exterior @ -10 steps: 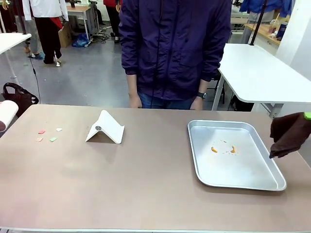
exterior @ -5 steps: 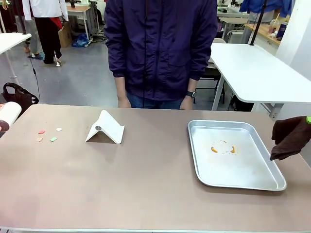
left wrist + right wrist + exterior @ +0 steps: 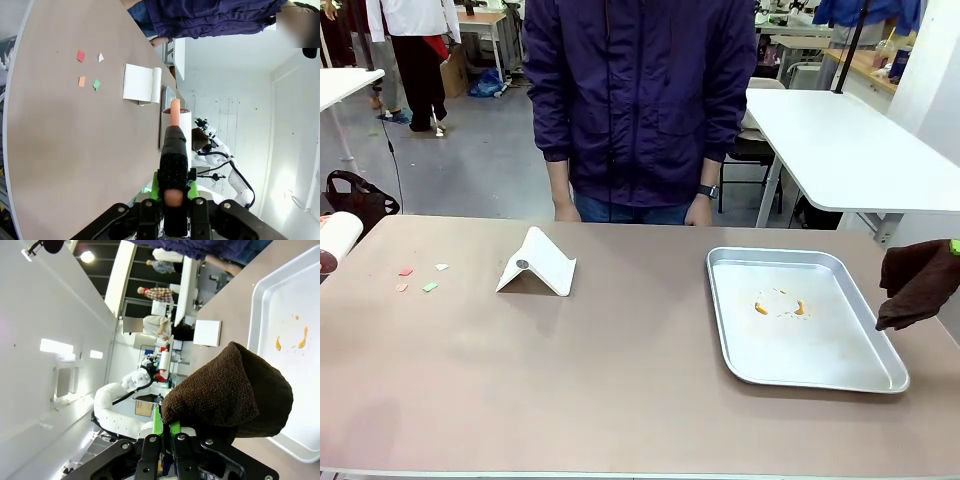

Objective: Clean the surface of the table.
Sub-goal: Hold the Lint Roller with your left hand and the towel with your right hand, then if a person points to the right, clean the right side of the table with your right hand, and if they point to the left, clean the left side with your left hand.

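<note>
Right wrist view, fingers [image 3: 156, 423] pinching cloth [image 3: 235, 390], left fingers [image 3: 154, 186] gripping roller [image 3: 173, 147]

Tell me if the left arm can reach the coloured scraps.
Probably yes: the roller in the left gripper sits near the scraps, with bare tabletop between them.

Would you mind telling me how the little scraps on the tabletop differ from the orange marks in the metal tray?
The scraps lie on the bare tabletop at the robot's left; the orange marks sit inside the tray at its right. The scraps come in red, orange, green and white; the marks are all orange. The scraps are separate flat pieces; the marks look like smears. Both are small bits of mess.
</note>
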Robot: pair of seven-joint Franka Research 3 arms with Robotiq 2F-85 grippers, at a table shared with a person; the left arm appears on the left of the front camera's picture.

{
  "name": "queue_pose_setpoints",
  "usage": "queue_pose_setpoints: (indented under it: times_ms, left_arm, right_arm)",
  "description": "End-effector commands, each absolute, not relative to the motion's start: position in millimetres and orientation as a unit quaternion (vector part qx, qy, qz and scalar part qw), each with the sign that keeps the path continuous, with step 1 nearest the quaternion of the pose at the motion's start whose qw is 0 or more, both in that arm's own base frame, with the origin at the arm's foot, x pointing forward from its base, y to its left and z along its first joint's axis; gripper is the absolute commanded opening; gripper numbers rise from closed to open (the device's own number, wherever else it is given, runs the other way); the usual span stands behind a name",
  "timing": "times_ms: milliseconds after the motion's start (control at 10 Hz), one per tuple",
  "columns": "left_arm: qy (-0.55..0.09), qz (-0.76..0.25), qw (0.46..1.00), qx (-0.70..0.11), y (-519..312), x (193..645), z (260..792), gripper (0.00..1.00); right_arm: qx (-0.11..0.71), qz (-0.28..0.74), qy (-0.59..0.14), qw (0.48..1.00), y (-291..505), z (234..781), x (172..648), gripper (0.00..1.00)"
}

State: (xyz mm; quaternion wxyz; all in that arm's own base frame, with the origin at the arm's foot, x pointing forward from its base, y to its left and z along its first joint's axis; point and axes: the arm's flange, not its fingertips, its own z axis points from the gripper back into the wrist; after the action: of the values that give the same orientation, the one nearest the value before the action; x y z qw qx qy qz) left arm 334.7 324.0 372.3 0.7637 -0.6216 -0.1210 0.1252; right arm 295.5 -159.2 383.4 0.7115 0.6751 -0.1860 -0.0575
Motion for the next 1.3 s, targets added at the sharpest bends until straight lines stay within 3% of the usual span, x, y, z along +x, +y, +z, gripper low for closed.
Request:
queue_pose_setpoints:
  times_ms: [0, 1200]
  left_arm:
    - [-0.124, 0.121, 0.764, -0.621, 322.5, 331.0, 375.6, 0.00]
    - [-0.124, 0.121, 0.764, -0.621, 322.5, 331.0, 375.6, 0.00]
  right_arm:
    - [0.674, -0.062, -0.182, 0.713, -159.0, 390.7, 294.3, 0.00]
    - [0.674, -0.062, -0.182, 0.713, -159.0, 390.7, 294.3, 0.00]
